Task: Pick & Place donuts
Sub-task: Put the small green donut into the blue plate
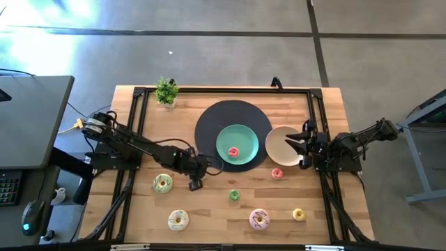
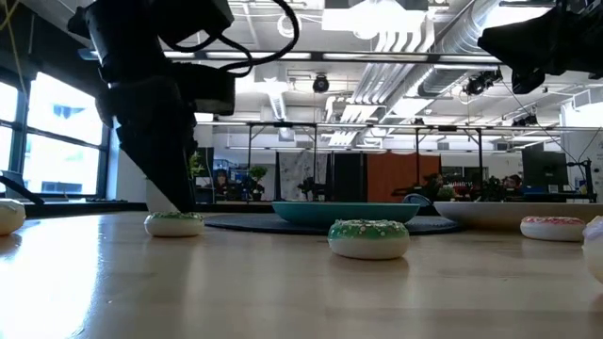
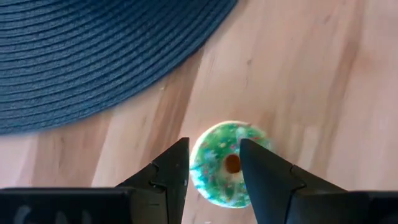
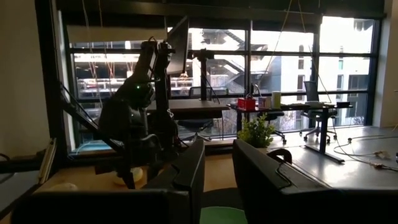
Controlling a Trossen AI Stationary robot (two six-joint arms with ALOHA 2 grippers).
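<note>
My left gripper [image 3: 213,149] is open and hangs just above the table, right over a small green sprinkled donut [image 3: 225,163]. The donut lies flat on the wood and shows in the gap beyond the two fingers, which touch nothing. In the high view this gripper [image 1: 197,180] sits near the mat's near edge, with another green donut [image 1: 234,195] to its right. A small pink donut [image 1: 233,151] lies in the teal plate [image 1: 245,137]. My right gripper [image 1: 298,143] waits open over the tan bowl [image 1: 277,143].
Other donuts lie flat on the wood: a large green-yellow one [image 1: 162,183], a cream one [image 1: 178,220], a large pink one [image 1: 259,219], a small yellow one [image 1: 298,214] and a small red one [image 1: 277,173]. The dark round mat [image 1: 212,118] holds the plate. A potted plant [image 1: 166,90] stands at the far edge.
</note>
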